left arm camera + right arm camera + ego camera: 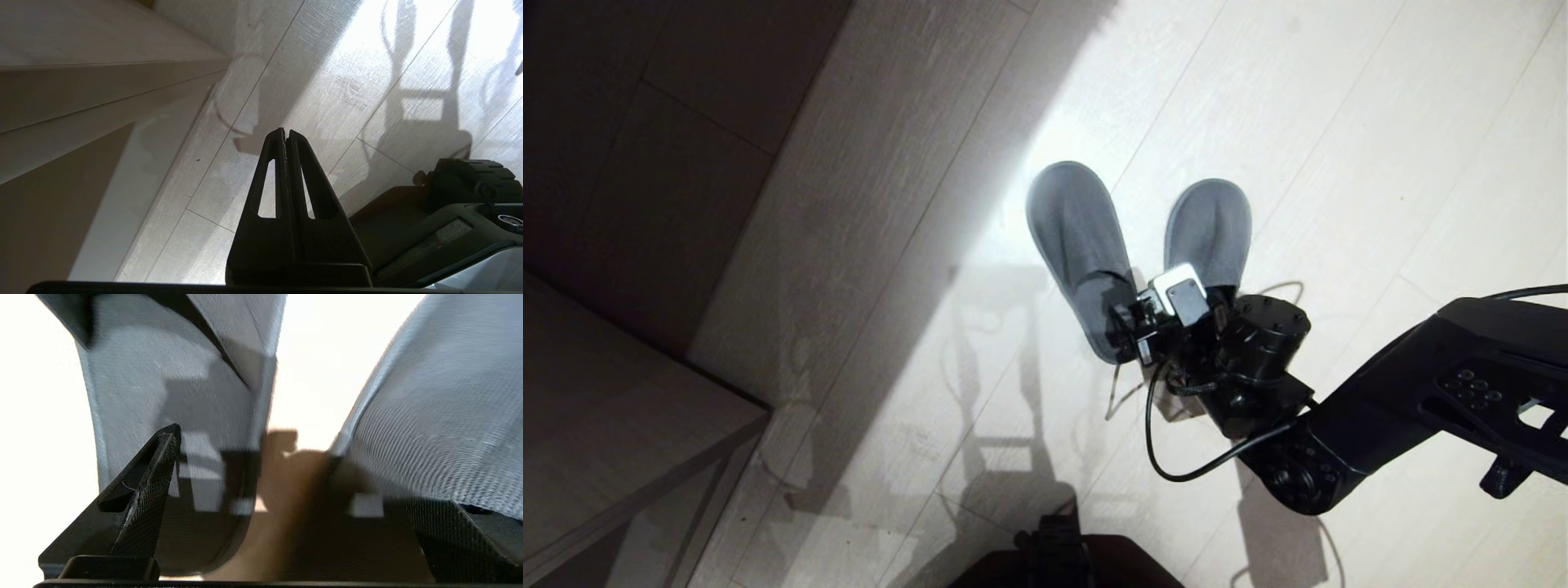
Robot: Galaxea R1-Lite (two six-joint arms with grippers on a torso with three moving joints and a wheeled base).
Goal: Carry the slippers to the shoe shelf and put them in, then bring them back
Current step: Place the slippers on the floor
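The right gripper [286,490] fills the near edge of its own wrist view, its two black fingers [143,486] spread wide apart with nothing clamped between them. One finger lies over the heel end of one slipper, the other over the heel end of its mate, and a strip of bare floor [322,367] shows between the two. In the head view the slippers [1086,237] sit side by side on the pale plank floor in a patch of bright light, toes pointing away from the robot and splayed apart (heels close together). The right arm [1388,400] reaches in from the right, its gripper down at the heels. The left gripper [286,136] hangs above the floor, its fingers pressed together and empty, beside a pale wood-laminate unit [102,73]
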